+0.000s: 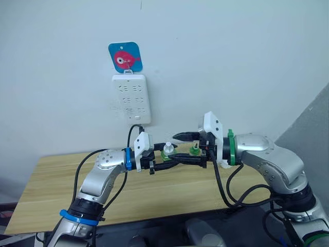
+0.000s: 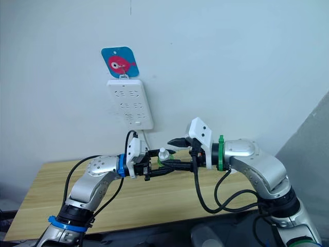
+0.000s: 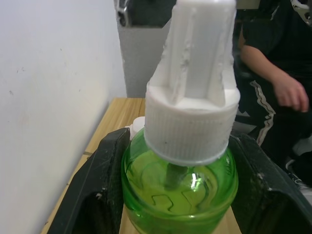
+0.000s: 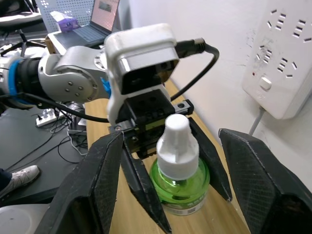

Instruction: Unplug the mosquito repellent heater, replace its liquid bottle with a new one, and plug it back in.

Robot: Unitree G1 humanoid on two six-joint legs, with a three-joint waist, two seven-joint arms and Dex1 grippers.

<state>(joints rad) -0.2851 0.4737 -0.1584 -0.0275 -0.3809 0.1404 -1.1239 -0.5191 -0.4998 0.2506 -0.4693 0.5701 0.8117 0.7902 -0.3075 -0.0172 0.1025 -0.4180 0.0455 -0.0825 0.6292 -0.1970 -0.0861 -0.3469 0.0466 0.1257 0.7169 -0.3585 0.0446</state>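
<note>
A small green bottle (image 4: 179,187) with a white cap (image 3: 192,109) is held above the wooden table (image 1: 61,180), in front of the white wall. The bottle is grasped by the left gripper (image 4: 178,168), whose two black fingers (image 3: 92,195) are closed on its two sides, and it is kept upright with the cap pointing up. The right gripper (image 4: 175,195) is placed around the same bottle from the opposite direction; its jaws are spread wide, and its fingers (image 4: 87,190) stand at both sides of the bottle, apart from it. The two grippers are met between the arms, over the far part of the table. On the wall, above and a little to the left of them, a white power strip (image 1: 131,99) is hung under a blue tag with a red picture (image 1: 125,57), and a cable goes down from it. The mosquito repellent heater cannot be recognised with certainty. In the left wrist view, a person's hand (image 3: 291,92) and dark clothes are seen behind the bottle. In the right wrist view, a laptop (image 4: 95,24) is seen far behind.
</note>
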